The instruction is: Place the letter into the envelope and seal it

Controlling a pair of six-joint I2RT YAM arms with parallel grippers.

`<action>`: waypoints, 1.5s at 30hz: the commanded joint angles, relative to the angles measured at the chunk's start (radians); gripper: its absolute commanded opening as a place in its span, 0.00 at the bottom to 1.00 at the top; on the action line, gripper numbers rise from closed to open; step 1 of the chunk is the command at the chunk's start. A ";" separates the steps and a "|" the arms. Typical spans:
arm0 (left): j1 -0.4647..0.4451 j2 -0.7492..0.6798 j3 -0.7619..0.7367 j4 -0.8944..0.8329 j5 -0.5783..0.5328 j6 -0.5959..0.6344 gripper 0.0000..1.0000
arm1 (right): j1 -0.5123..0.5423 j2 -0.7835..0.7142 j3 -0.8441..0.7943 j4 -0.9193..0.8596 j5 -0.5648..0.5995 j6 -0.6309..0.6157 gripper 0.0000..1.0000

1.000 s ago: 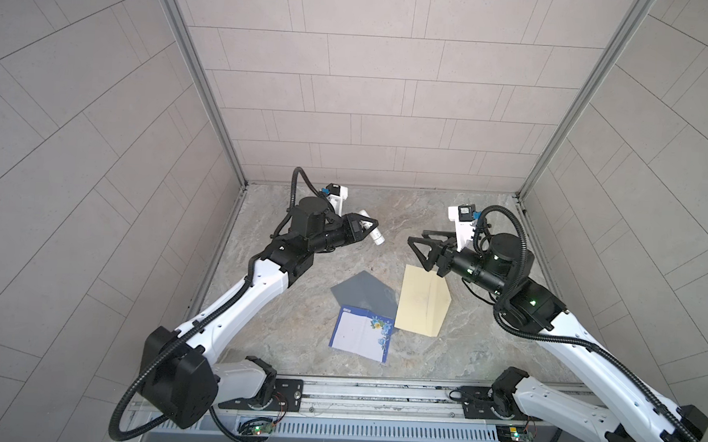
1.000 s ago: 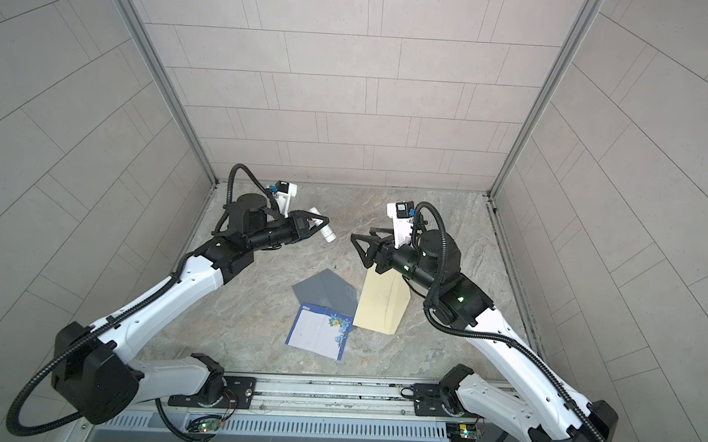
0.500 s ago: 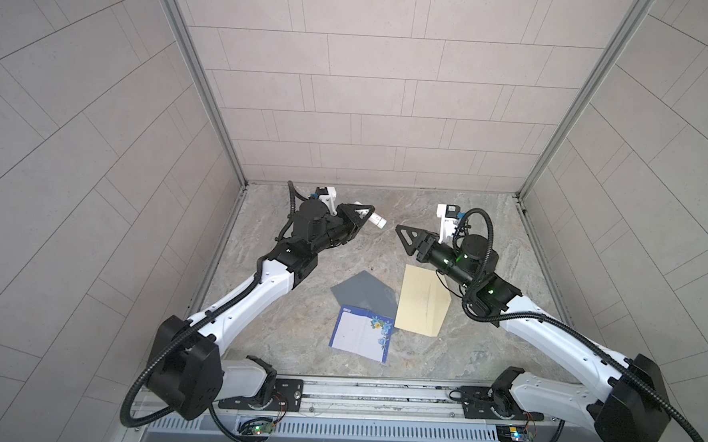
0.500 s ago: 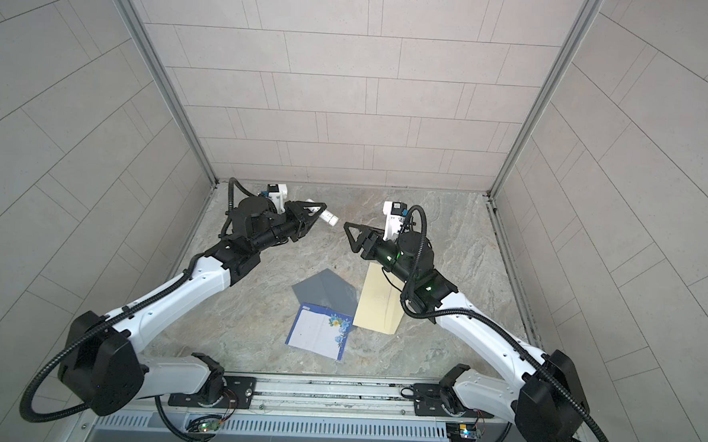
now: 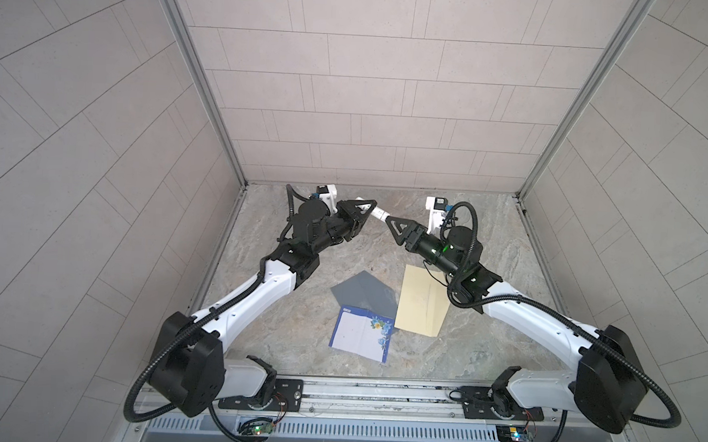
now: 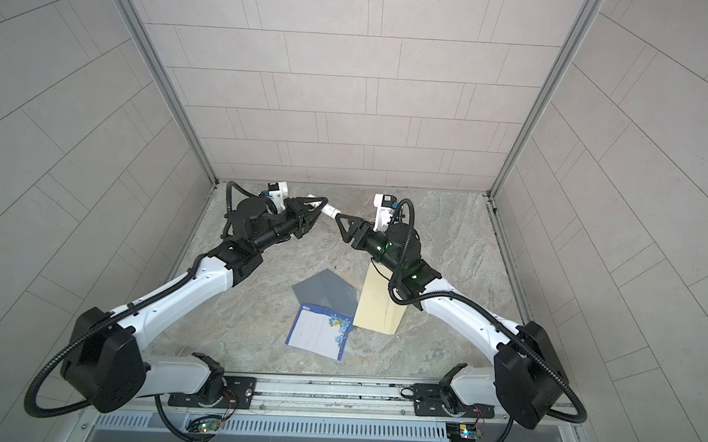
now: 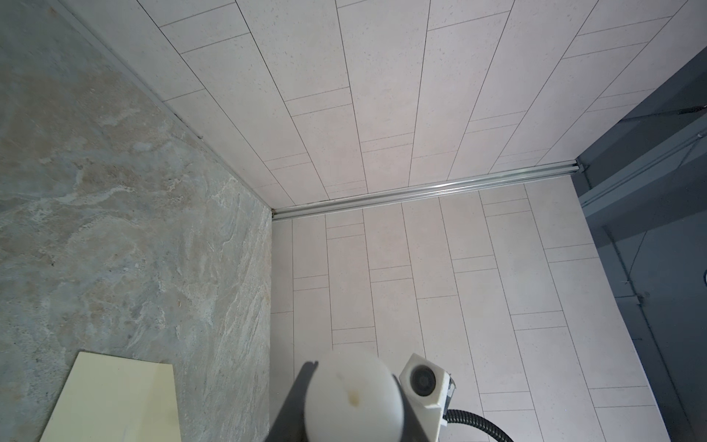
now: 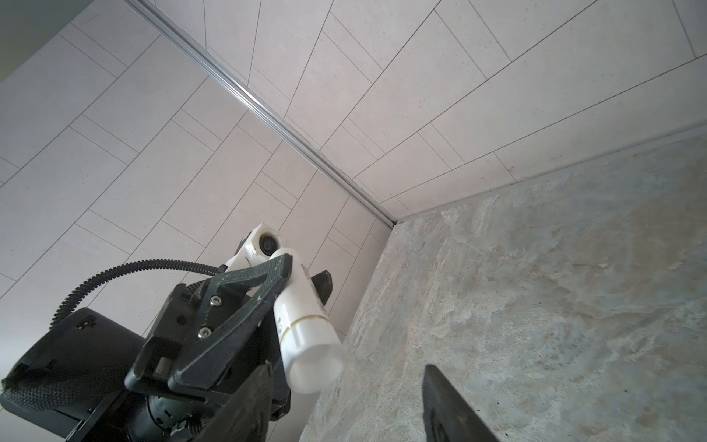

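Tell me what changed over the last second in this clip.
Both grippers moved toward the back and closer together. The right gripper now has its open jaws at the free end of the glue stick, which the left gripper held throughout. Nothing was newly gripped or released. The letter, envelope and grey sheet stayed put.

Far right table [image 5: 509, 247] bare — letter [image 5: 361, 334], envelope [image 5: 420, 304] crowd the middle.

Readable text: none could be made out.
Letter [image 5: 361, 334] header: too small to read.
White tube [image 8: 302, 321] marking: blurred.
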 commanded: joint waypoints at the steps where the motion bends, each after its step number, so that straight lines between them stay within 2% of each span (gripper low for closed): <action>1: -0.008 0.005 -0.010 0.051 0.013 -0.023 0.00 | 0.004 0.013 0.032 0.090 -0.027 0.039 0.62; 14: -0.012 0.013 -0.018 0.083 0.008 -0.028 0.00 | 0.007 0.108 0.043 0.268 -0.063 0.165 0.50; 28: -0.014 0.026 -0.038 0.102 -0.013 -0.020 0.00 | 0.021 0.140 0.043 0.339 -0.064 0.224 0.42; 32: -0.015 0.032 -0.036 0.107 -0.011 -0.024 0.00 | 0.021 0.138 0.048 0.332 -0.055 0.221 0.31; 39: -0.022 0.045 -0.046 0.139 -0.006 -0.032 0.00 | 0.019 0.140 0.063 0.319 -0.053 0.201 0.06; 40: -0.023 0.045 -0.049 0.139 -0.003 -0.032 0.05 | 0.019 0.134 0.066 0.300 -0.050 0.191 0.03; 41: -0.023 0.047 -0.051 0.142 0.003 -0.028 0.17 | 0.020 0.124 0.069 0.257 -0.041 0.168 0.00; 44: -0.021 0.048 -0.059 0.134 0.029 -0.002 0.58 | 0.019 0.069 0.092 0.036 0.007 0.065 0.00; 45: -0.018 0.043 -0.063 0.125 0.031 0.011 0.64 | 0.020 0.048 0.103 -0.045 0.027 0.028 0.00</action>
